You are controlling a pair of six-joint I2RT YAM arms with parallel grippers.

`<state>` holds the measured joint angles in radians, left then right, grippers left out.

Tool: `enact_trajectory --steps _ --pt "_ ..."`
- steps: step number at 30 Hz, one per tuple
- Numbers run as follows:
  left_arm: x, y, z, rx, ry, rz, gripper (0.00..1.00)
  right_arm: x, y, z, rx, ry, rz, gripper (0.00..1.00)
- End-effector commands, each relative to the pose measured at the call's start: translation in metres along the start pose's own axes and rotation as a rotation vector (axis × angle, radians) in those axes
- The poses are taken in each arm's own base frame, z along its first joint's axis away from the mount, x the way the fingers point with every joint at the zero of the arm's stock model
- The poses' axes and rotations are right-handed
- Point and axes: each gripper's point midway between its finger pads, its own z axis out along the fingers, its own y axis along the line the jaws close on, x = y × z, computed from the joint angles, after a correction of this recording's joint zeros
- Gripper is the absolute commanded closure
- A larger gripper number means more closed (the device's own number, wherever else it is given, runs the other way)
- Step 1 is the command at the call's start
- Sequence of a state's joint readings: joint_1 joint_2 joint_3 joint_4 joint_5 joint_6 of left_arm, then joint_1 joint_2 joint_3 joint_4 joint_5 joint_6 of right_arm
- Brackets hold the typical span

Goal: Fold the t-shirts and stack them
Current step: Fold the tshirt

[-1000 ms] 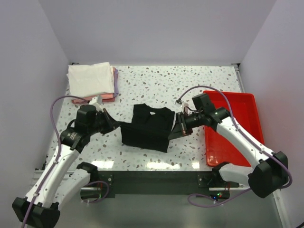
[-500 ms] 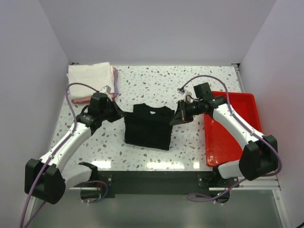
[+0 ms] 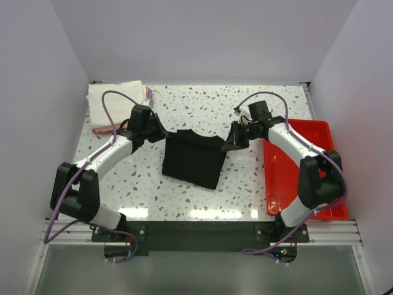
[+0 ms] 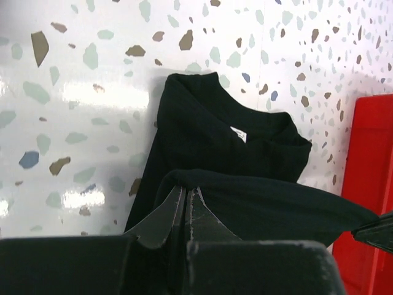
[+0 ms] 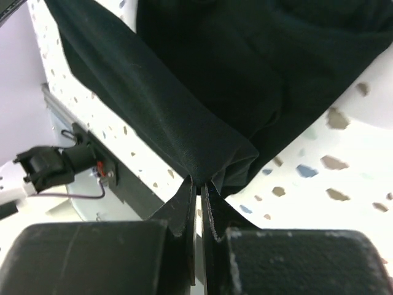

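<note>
A plain black t-shirt (image 3: pixel 191 161) lies mid-table, partly folded, its collar and white label (image 4: pixel 239 132) facing up. My left gripper (image 3: pixel 161 134) is shut on the shirt's left edge (image 4: pixel 187 187). Across from it, my right gripper (image 3: pixel 228 144) is shut on the right edge (image 5: pixel 199 181). Between the two grippers the held black cloth (image 4: pixel 276 203) stretches taut above the rest of the shirt (image 5: pixel 264 67). A stack of folded t-shirts (image 3: pixel 112 103), white on top with pink and lavender edges showing, sits at the far left corner.
A red plastic tray (image 3: pixel 319 138) lies along the table's right side, close behind my right arm; its edge (image 4: pixel 368 184) also shows in the left wrist view. Side walls border the speckled table (image 3: pixel 202 101). The metal front rail (image 3: pixel 196 230) runs by the arm bases.
Both grippers, shut on the black shirt, have moved from the near-middle of the table toward the back, carrying the held edge down and over the rest of the shirt.
</note>
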<state>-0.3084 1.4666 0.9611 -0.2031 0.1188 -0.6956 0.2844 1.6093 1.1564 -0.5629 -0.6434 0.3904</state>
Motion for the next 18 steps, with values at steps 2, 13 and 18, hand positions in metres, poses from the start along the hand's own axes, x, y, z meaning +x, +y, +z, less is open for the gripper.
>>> enact_trajectory --steps 2,13,18 --pt "-0.047 -0.019 0.020 0.059 -0.111 0.055 1.00 -0.036 -0.012 -0.001 0.046 -0.092 -0.013 1.00" --pt "-0.056 -0.064 0.071 0.310 -0.079 0.107 1.00 -0.060 -0.067 0.020 0.142 -0.103 0.067 1.00" --pt "-0.057 -0.067 0.096 0.323 -0.052 0.106 0.99 -0.073 -0.098 0.038 0.189 -0.119 0.099 1.00"
